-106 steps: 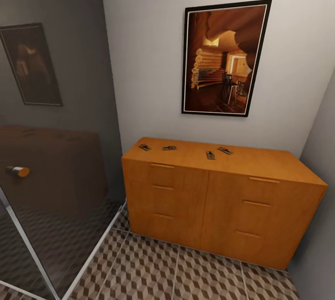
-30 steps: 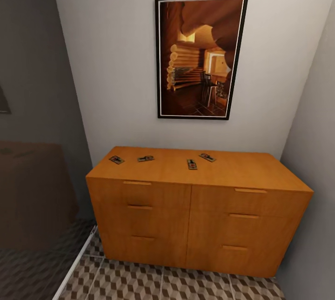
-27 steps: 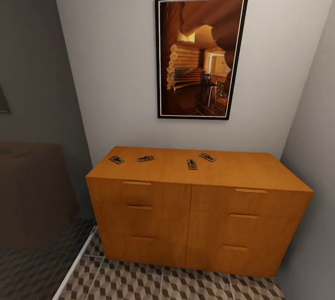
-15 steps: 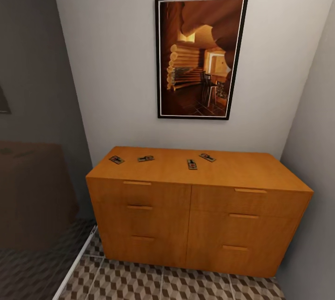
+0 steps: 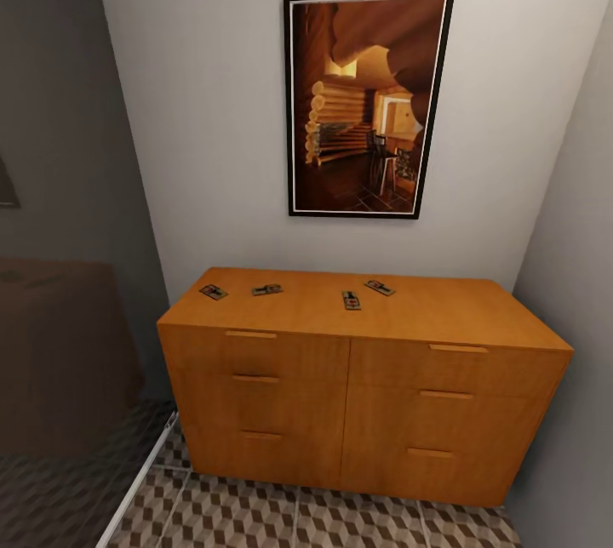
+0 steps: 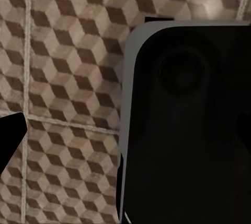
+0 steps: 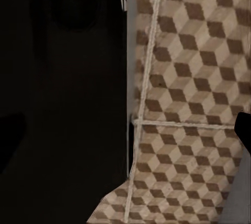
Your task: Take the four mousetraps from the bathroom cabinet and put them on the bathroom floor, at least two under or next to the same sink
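Several mousetraps lie on top of the orange-brown cabinet in the head view: two near its left end and two near the middle. All are flat tan boards with dark wire. The cabinet's drawers are closed. The bathroom floor with its cube pattern runs in front of it. My left gripper and right gripper hang low over the floor tiles beside my dark body. One dark fingertip shows at the edge of each wrist view, so the jaws stand wide apart and empty. The sink is out of view.
A framed picture hangs on the white wall above the cabinet. A dark glass partition with a pale floor rail stands to the left. A grey wall closes in on the cabinet's right end.
Since 3.5 s ago the camera has moved: the cabinet sits more centred and larger, with less of the glass partition showing. Over the last second nothing has changed.
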Tool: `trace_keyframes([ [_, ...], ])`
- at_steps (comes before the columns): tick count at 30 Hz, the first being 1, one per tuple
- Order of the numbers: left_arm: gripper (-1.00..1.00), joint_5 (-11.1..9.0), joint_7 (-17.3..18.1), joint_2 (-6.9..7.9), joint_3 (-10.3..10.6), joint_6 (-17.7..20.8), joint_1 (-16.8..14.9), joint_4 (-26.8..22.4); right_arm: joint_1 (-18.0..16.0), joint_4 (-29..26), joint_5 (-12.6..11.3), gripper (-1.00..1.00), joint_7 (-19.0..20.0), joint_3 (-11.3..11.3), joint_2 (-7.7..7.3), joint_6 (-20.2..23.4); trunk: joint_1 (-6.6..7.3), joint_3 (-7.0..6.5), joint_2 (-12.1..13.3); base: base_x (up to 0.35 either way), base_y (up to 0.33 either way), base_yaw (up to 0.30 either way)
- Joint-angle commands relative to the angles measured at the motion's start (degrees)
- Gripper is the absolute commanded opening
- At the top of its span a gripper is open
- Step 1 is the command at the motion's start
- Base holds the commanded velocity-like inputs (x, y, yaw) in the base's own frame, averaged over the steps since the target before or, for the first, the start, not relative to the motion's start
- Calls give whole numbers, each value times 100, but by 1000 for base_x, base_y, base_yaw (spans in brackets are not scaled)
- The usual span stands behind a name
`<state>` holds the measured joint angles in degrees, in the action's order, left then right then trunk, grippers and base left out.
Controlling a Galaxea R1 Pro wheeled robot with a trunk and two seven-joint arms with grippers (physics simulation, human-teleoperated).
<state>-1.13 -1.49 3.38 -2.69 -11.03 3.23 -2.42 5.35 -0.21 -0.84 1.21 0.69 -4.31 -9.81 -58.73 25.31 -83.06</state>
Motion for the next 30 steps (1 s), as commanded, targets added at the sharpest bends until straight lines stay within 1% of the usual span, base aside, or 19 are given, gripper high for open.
trace_keyframes([
  [1, 100, -11, 0, 0, -23, -5, -2, -17, -2, -35, -10, 100, 18, 8, -35, -10, 0, 3, -2, 0, 0, 0],
  [2, 100, -11, 0, 1, -22, -3, -7, -23, -5, -68, -10, 100, 22, 8, -67, -6, 0, 3, -2, 0, 0, 0],
  [6, 100, -13, -1, 4, -23, 1, -17, -38, -12, -171, -15, 100, 9, 8, -101, 8, 0, 3, -2, 0, 0, 0],
  [23, 100, 2, 36, 7, -34, 20, -24, -89, -16, -192, 17, 100, -36, 10, -129, 13, 0, 3, -2, 0, 0, 0],
  [30, 100, 24, 55, 7, -45, 63, -24, -300, 0, -349, 228, 100, -26, -3, -173, 118, 0, 3, -2, 0, 0, 0],
])
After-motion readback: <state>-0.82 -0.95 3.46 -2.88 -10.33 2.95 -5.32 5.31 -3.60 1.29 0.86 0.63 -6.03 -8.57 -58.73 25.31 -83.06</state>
